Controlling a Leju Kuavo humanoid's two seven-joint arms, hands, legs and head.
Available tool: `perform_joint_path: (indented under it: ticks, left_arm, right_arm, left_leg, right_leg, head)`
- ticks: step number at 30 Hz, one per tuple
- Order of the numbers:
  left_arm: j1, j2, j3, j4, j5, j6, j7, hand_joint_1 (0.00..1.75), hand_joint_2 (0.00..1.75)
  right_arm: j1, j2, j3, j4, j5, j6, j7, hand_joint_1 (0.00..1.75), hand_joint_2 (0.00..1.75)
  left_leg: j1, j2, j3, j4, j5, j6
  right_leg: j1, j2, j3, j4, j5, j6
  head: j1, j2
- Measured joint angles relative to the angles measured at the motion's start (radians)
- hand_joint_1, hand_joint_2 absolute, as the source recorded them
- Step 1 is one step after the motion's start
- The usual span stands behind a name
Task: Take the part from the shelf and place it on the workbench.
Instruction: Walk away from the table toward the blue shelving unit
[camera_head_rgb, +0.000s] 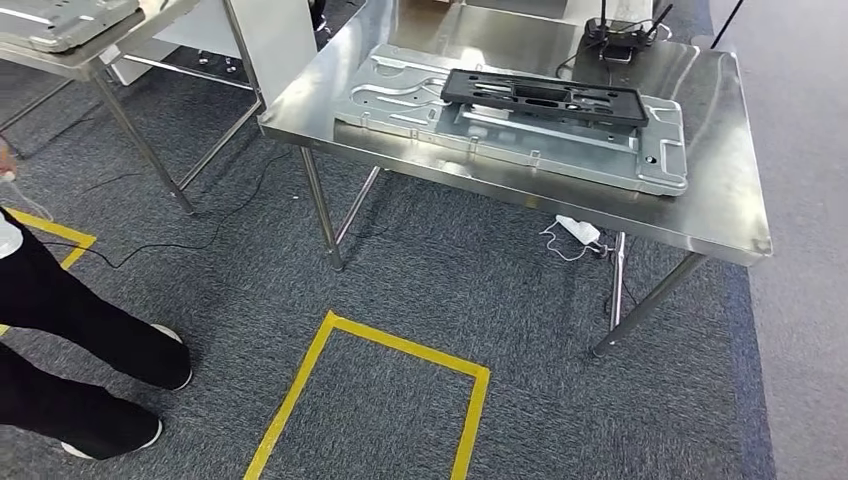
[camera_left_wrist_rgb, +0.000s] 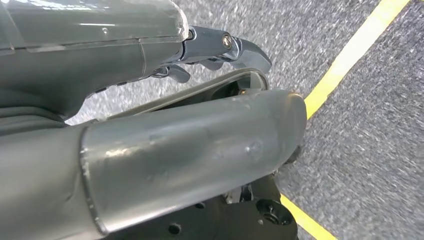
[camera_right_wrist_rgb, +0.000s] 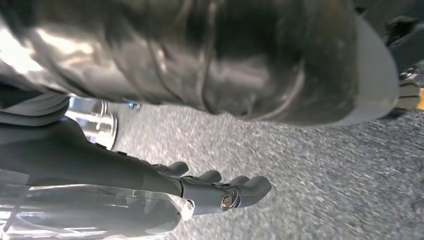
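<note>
Workbench (camera_head_rgb: 720, 180) carries black part (camera_head_rgb: 545, 97) | left hand (camera_left_wrist_rgb: 220, 47), right hand (camera_right_wrist_rgb: 220, 192) empty, far off

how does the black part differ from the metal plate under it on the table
The black part is dark, matte and narrow; the metal plate is shiny silver and much broader. The black part rests on top, covering only the plate's far strip, while the metal plate lies directly on the steel table. Both lie flat, long sides roughly parallel.

2 steel tables (camera_head_rgb: 720, 215) (camera_head_rgb: 80, 58), 1 black part (camera_head_rgb: 545, 97), 2 metal panels (camera_head_rgb: 520, 135), 1 person (camera_head_rgb: 60, 320), 1 router (camera_head_rgb: 620, 30).
</note>
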Motion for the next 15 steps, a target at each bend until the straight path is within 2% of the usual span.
perform_joint_path:
  ticks: [1, 2, 3, 4, 5, 6, 7, 9, 10, 11, 12, 13, 15]
  left_arm:
    - [-0.001, 0.0, 0.0, 0.0, 0.0, 0.0, 0.0, 0.0, 0.0]
    - [-0.002, 0.0, 0.0, 0.0, 0.0, 0.0, 0.0, 0.0, 0.0]
    - [-0.002, 0.0, 0.0, 0.0, 0.0, 0.0, 0.0, 0.0, 0.0]
    - [-0.001, 0.0, 0.0, 0.0, 0.0, 0.0, 0.0, 0.0, 0.0]
    - [0.0, 0.0, 0.0, 0.0, 0.0, 0.0, 0.0, 0.0, 0.0]
    - [0.001, 0.001, 0.0, -0.001, 0.0, 0.0, 0.0, 0.0, 0.0]
    - [0.001, 0.001, -0.001, -0.001, -0.001, 0.0, 0.0, 0.0, 0.0]
    - [0.0, 0.002, -0.001, -0.002, -0.003, 0.0, -0.001, 0.0, 0.0]
    - [-0.001, 0.002, -0.001, -0.002, -0.005, 0.001, -0.001, 0.0, 0.0]
    - [-0.001, 0.002, -0.001, -0.002, -0.008, 0.001, -0.001, 0.0, 0.0]
    - [0.0, 0.002, -0.002, -0.002, -0.01, 0.001, -0.001, 0.0, 0.0]
    - [0.001, 0.002, -0.002, -0.002, -0.012, 0.002, 0.001, 0.0, 0.0]
    - [0.0, 0.002, -0.003, -0.002, -0.014, 0.004, 0.006, 0.0, 0.0]
  right_arm:
    - [0.0, 0.0, 0.0, 0.001, 0.0, 0.0, -0.001, 0.0, 0.0]
    - [0.0, 0.0, 0.0, 0.002, 0.001, 0.0, -0.001, 0.0, 0.0]
    - [-0.001, 0.0, 0.0, 0.002, 0.001, 0.0, -0.002, 0.0, 0.0]
    - [-0.003, 0.0, 0.0, 0.003, 0.002, 0.0, -0.002, 0.0, 0.0]
    - [-0.004, 0.0, 0.0, 0.003, 0.003, 0.0, -0.003, 0.0, 0.0]
    - [-0.005, 0.0, 0.0, 0.003, 0.003, 0.001, -0.004, 0.0, 0.0]
    - [-0.004, 0.001, 0.0, 0.004, 0.005, 0.002, -0.008, 0.0, 0.0]
    - [-0.002, 0.001, 0.0, 0.005, 0.012, 0.008, -0.022, 0.0, 0.0]
    - [-0.001, 0.001, 0.0, 0.006, 0.016, 0.012, -0.029, 0.0, 0.0]
    - [0.0, 0.001, 0.0, 0.007, 0.02, 0.017, -0.034, 0.0, 0.0]
    - [-0.001, 0.001, 0.0, 0.007, 0.024, 0.022, -0.037, 0.0, 0.0]
    - [-0.002, 0.001, 0.0, 0.008, 0.027, 0.027, -0.038, 0.0, 0.0]
    - [-0.006, 0.001, 0.001, 0.009, 0.036, 0.039, -0.029, 0.0, 0.0]
  left_leg:
    - [-0.001, -0.01, -0.005, 0.004, 0.001, -0.005]
    - [-0.001, -0.019, -0.01, 0.007, 0.003, -0.011]
    - [0.0, -0.028, -0.016, 0.008, 0.006, -0.019]
    - [0.0, -0.038, -0.02, 0.007, 0.011, -0.026]
    - [0.0, -0.037, -0.024, 0.01, 0.011, -0.032]
    - [-0.001, -0.025, -0.031, 0.021, 0.001, -0.037]
    - [-0.002, -0.006, -0.045, 0.051, -0.02, -0.041]
    - [0.001, 0.037, -0.096, 0.17, -0.09, -0.049]
    - [0.004, 0.046, -0.122, 0.236, -0.121, -0.053]
    - [0.006, 0.05, -0.137, 0.28, -0.135, -0.056]
    - [0.008, 0.054, -0.134, 0.287, -0.131, -0.058]
    - [0.009, 0.059, -0.11, 0.253, -0.11, -0.058]
    - [0.006, 0.09, -0.024, 0.107, -0.055, -0.053]
  right_leg:
    - [0.0, 0.018, 0.021, -0.048, 0.016, -0.003]
    - [0.001, 0.031, 0.029, -0.071, 0.019, -0.006]
    - [0.002, 0.032, 0.028, -0.075, 0.017, -0.008]
    - [0.001, 0.023, 0.027, -0.077, 0.02, -0.012]
    - [-0.001, 0.011, 0.026, -0.08, 0.024, -0.017]
    - [-0.004, -0.001, 0.025, -0.084, 0.029, -0.023]
    - [-0.006, -0.015, 0.024, -0.088, 0.033, -0.03]
    - [-0.005, -0.043, 0.02, -0.089, 0.036, -0.036]
    - [-0.003, -0.059, 0.018, -0.089, 0.036, -0.037]
    - [-0.002, -0.074, 0.016, -0.088, 0.036, -0.037]
    - [-0.002, -0.088, 0.015, -0.087, 0.036, -0.036]
    - [-0.002, -0.1, 0.016, -0.086, 0.035, -0.036]
    - [0.0, -0.121, 0.018, -0.084, 0.034, -0.032]
  head:
    - [0.0, 0.0]
    - [0.0, 0.0]
    - [0.0, 0.0]
    - [0.0, 0.0]
    - [0.0, 0.0]
    - [-0.001, 0.0]
    - [-0.002, 0.0]
    - [-0.005, 0.0]
    - [-0.005, 0.0]
    - [-0.005, 0.0]
    - [-0.005, 0.0]
    - [-0.005, 0.0]
    - [-0.005, 0.0]
